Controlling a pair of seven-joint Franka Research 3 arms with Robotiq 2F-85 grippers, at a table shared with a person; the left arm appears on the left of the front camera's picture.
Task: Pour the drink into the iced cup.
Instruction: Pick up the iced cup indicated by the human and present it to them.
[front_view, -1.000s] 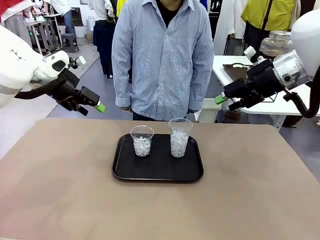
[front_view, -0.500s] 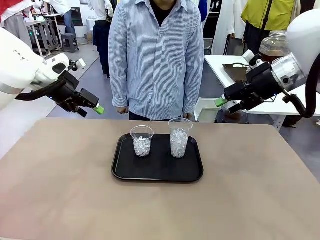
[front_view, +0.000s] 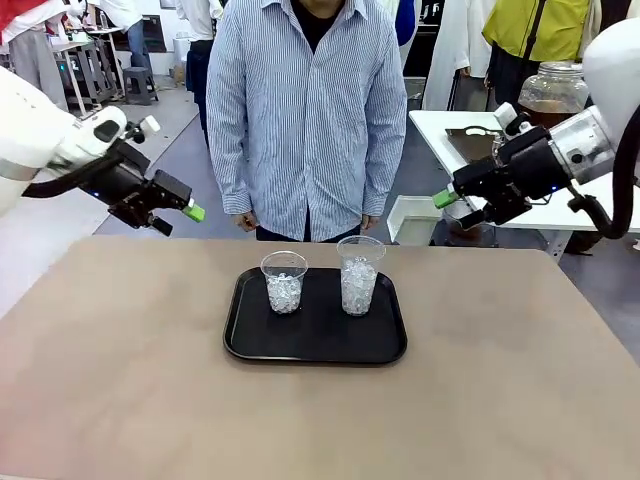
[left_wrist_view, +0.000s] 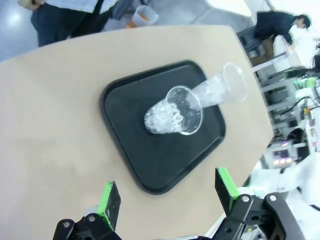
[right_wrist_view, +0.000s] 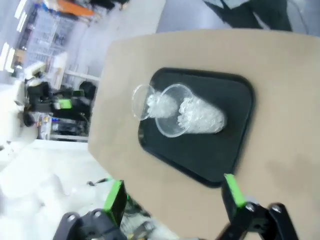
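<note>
Two clear iced cups stand on a black tray (front_view: 315, 345) mid-table: a shorter one (front_view: 284, 283) on the left and a taller one (front_view: 359, 275) on the right. My left gripper (front_view: 180, 217) hovers open, high above the table's far left corner. My right gripper (front_view: 452, 205) hovers open off the far right corner. From the left wrist, the shorter cup (left_wrist_view: 175, 112) lies nearer than the taller cup (left_wrist_view: 220, 90), beyond the open left gripper (left_wrist_view: 167, 182). From the right wrist, the taller cup (right_wrist_view: 197, 117) overlaps the shorter cup (right_wrist_view: 150, 105) above the open right gripper (right_wrist_view: 174, 184). The drink is out of view.
A person in a striped shirt (front_view: 305, 110) stands at the far edge behind the tray, arms hanging down. A white side table (front_view: 450, 135) at the back right carries a large glass jar (front_view: 553, 90) with brownish contents. Bare tabletop (front_view: 120, 370) surrounds the tray.
The person has shifted slightly left and straightened up. My left gripper and the right gripper have barely shifted. Cups and tray have not moved.
</note>
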